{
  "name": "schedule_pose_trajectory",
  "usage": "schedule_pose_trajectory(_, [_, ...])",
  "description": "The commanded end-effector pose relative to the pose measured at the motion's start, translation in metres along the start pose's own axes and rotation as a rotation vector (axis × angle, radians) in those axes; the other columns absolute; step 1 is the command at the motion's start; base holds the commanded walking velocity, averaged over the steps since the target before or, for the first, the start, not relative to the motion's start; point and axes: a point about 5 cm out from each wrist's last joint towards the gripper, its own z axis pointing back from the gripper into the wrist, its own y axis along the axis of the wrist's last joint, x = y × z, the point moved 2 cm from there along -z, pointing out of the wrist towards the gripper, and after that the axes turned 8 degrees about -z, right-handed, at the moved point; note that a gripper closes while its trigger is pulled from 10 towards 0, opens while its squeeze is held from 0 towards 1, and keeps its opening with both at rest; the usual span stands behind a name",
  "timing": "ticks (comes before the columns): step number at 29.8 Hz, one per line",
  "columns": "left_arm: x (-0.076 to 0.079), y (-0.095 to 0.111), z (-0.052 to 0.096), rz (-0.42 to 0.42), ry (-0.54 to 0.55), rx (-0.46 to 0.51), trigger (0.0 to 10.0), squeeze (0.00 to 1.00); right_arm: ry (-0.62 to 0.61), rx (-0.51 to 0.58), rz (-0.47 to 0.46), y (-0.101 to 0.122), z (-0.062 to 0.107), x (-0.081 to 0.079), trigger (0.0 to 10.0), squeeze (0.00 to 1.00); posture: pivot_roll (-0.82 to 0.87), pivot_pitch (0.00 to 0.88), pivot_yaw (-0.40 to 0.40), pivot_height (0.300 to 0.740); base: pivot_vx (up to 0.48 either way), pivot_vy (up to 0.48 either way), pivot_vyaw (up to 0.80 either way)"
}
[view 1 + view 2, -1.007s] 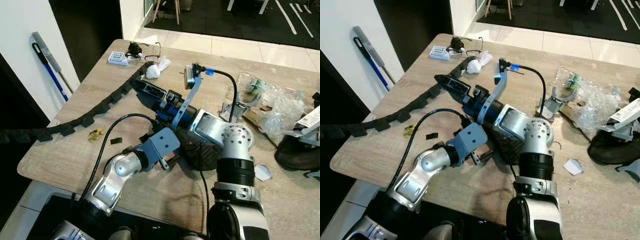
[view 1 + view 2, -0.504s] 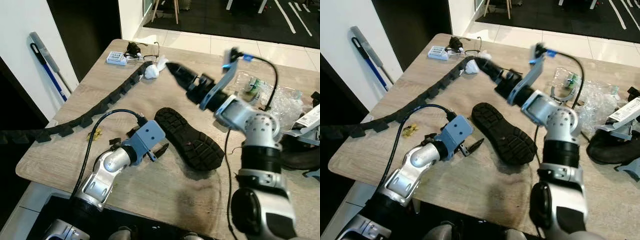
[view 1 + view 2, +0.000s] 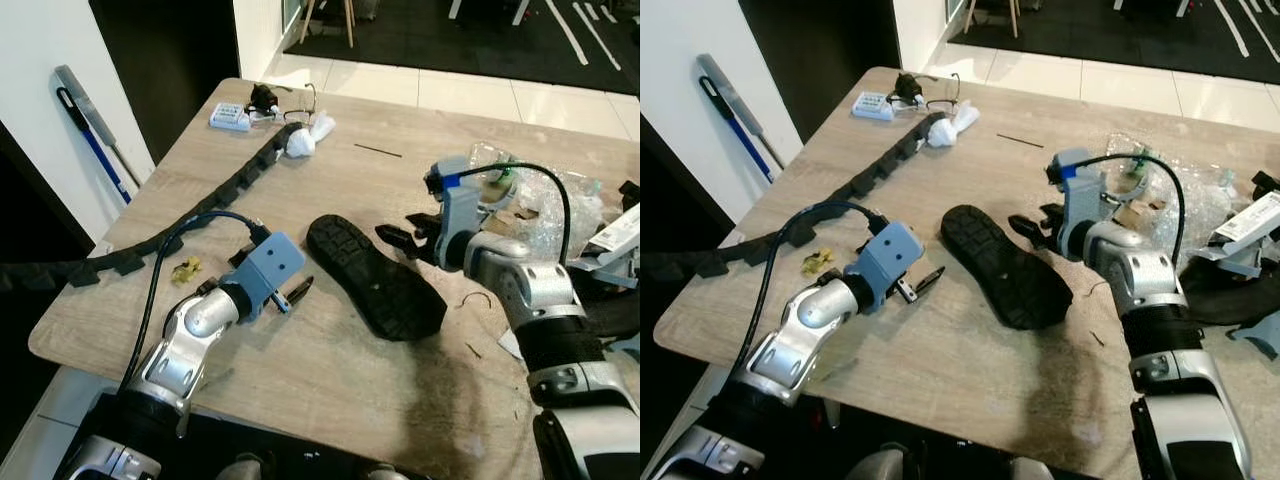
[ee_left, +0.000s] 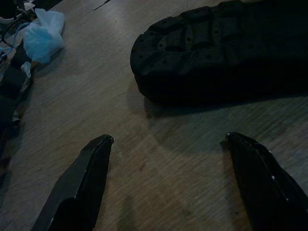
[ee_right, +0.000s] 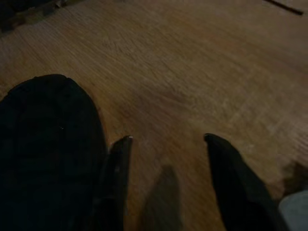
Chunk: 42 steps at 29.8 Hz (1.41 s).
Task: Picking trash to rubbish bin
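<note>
The black sole (image 3: pixel 375 277) lay tread-up mid-bench (image 3: pixel 330 380), flanked by the left gripper (image 3: pixel 297 292) and right gripper (image 3: pixel 395 238), both jaws spread wide and empty, apparently placed for a pickup.

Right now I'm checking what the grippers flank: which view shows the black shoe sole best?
The left eye view: the black shoe sole lies whole, tread up, between both open grippers. The right eye view matches. The left wrist view shows its rounded end; the right wrist view, a dark edge.
</note>
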Motion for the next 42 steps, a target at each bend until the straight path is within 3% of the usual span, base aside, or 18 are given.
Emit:
schedule_pose_trajectory(1, [0.013,-0.009,0.003,0.006,-0.044,-0.038,10.0,0.00,-0.012,-0.028,0.005,-0.013,-0.001,0.002,0.0,0.00,0.06,0.212,0.028,0.740,0.000,0.000,0.00])
schedule_pose_trajectory(5, [0.016,-0.006,0.002,0.011,-0.055,-0.026,10.0,0.00,-0.014,-0.026,-0.019,-0.019,-0.002,0.007,0.0,0.00,0.06,0.212,0.028,0.740,0.000,0.000,0.00])
schedule_pose_trajectory(12, [0.023,0.003,-0.002,0.016,-0.080,0.007,10.0,0.00,-0.041,-0.059,0.021,-0.035,-0.003,0.014,0.0,0.00,0.07,0.211,0.026,0.740,0.000,0.000,0.00])
schedule_pose_trajectory(16, [0.027,0.010,-0.004,0.020,-0.095,0.035,10.0,0.00,-0.019,-0.068,-0.012,-0.043,-0.004,0.010,0.0,0.00,0.07,0.208,0.027,0.740,0.000,0.000,0.00])
schedule_pose_trajectory(19, [0.031,0.017,-0.006,0.017,-0.108,0.059,10.0,0.00,0.044,-0.062,-0.085,-0.049,-0.008,-0.004,0.0,0.00,0.07,0.203,0.030,0.740,0.000,0.000,0.00])
schedule_pose_trajectory(23, [0.032,0.021,-0.009,0.013,-0.116,0.071,10.0,0.00,0.184,-0.033,-0.201,-0.045,-0.015,-0.035,0.0,0.00,0.07,0.198,0.032,0.740,0.000,0.000,0.00])
schedule_pose_trajectory(28, [0.034,0.023,-0.009,0.007,-0.127,0.077,10.0,0.00,0.255,-0.014,-0.269,-0.039,-0.019,-0.051,0.0,0.00,0.07,0.191,0.033,0.740,0.000,0.000,0.00])
schedule_pose_trajectory(29, [0.035,0.024,-0.009,-0.001,-0.137,0.079,10.0,0.00,0.291,0.005,-0.318,-0.034,-0.021,-0.059,0.0,0.00,0.07,0.187,0.033,0.740,0.000,0.000,0.00])
schedule_pose_trajectory(33, [0.036,0.024,-0.009,-0.006,-0.139,0.078,10.0,0.00,0.304,0.022,-0.349,-0.029,-0.022,-0.062,0.0,0.00,0.07,0.187,0.032,0.740,0.000,0.000,0.00])
schedule_pose_trajectory(42, [0.041,0.028,-0.011,-0.020,-0.160,0.090,10.0,0.00,0.329,0.126,-0.420,0.006,-0.022,-0.066,0.0,0.00,0.07,0.185,0.033,0.740,0.000,0.000,0.00])
